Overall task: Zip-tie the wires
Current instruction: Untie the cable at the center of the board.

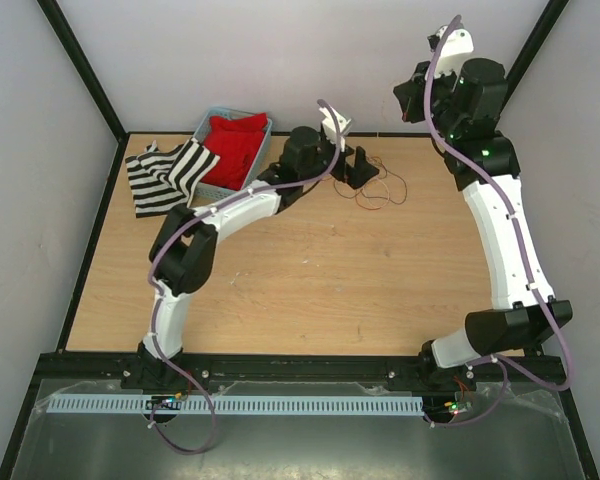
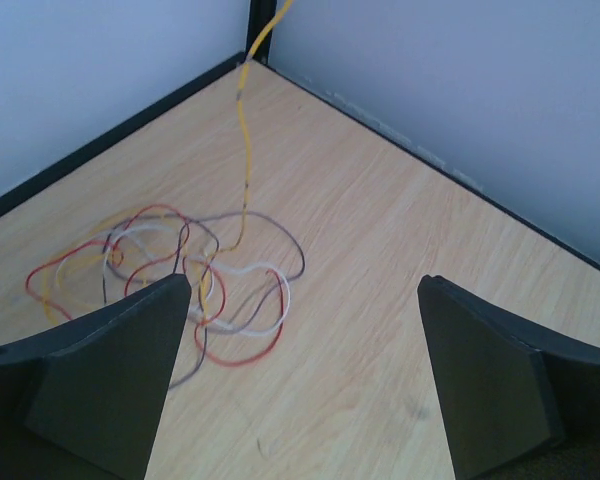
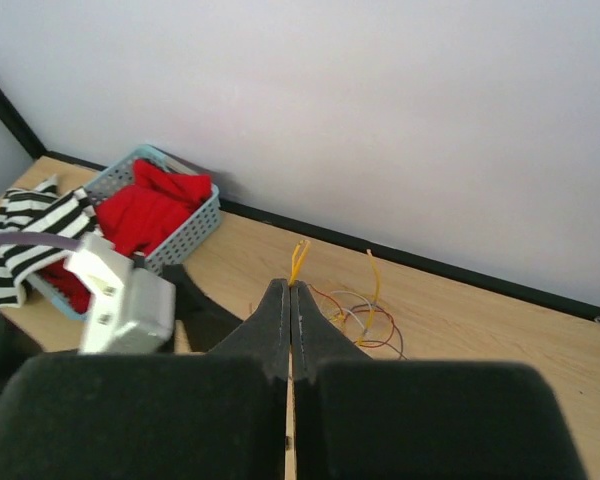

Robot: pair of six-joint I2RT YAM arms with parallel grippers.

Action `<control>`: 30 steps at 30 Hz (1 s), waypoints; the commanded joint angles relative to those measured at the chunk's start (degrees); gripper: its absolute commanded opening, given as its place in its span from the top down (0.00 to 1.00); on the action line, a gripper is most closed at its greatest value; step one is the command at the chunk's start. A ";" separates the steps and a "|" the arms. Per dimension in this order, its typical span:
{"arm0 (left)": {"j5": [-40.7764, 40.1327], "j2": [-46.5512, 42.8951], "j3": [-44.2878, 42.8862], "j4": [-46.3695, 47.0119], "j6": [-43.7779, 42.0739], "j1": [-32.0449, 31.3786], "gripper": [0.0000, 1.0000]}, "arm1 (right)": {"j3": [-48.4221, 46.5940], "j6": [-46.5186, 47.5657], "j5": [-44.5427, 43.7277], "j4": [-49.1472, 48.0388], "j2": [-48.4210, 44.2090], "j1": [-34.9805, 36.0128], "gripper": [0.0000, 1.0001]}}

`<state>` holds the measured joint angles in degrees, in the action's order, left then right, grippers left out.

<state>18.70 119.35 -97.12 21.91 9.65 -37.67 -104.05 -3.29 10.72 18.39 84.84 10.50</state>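
Observation:
The wires (image 1: 381, 186) lie in a loose tangle of red, brown, pale and yellow loops on the wooden table at the back. My left gripper (image 1: 356, 167) is open and empty, well above the table just left of them; in the left wrist view the tangle (image 2: 180, 265) lies by the left finger (image 2: 110, 370). One yellow strand (image 2: 246, 150) rises from the tangle up out of that view. My right gripper (image 1: 412, 100) is raised high above the table and shut on that yellow strand, whose end (image 3: 297, 258) sticks out past the closed tips (image 3: 290, 292).
A blue basket (image 1: 212, 122) holding red cloth (image 1: 235, 148) stands at the back left, with a striped black-and-white cloth (image 1: 165, 175) beside it. The back wall and right wall are close to the wires. The left arm's wrist camera (image 3: 120, 295) shows below the right gripper.

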 commanded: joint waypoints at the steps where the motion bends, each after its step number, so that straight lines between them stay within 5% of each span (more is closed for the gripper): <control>1: -4.50 5.78 -3.91 8.51 0.08 -0.40 0.01 | -1.44 -2.65 4.22 0.61 -2.20 0.09 1.00; 9: -11.09 14.00 -12.16 8.28 -4.32 -2.05 0.07 | -1.17 -4.80 7.17 0.62 -7.32 0.04 1.00; 12: -10.68 17.03 -15.74 8.21 -5.43 -2.06 0.28 | -0.07 -4.91 6.54 0.61 -11.19 0.04 1.00; 18: -10.98 20.43 -22.71 7.14 -7.64 -1.03 0.88 | 5.61 -2.51 0.88 1.56 -19.94 0.00 1.00; 20: -9.73 19.91 -25.18 5.44 -8.16 -0.11 0.97 | 8.75 -1.33 -1.62 2.53 -21.33 -0.01 1.00; 30: -5.82 19.94 -47.52 -5.77 -9.69 5.97 1.00 | 26.17 -2.57 -7.29 1.61 -19.16 -2.98 1.00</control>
<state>11.46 140.03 -137.10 18.09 1.08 -34.30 -82.30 -5.19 7.66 19.18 63.81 9.04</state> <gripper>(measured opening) 0.004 0.011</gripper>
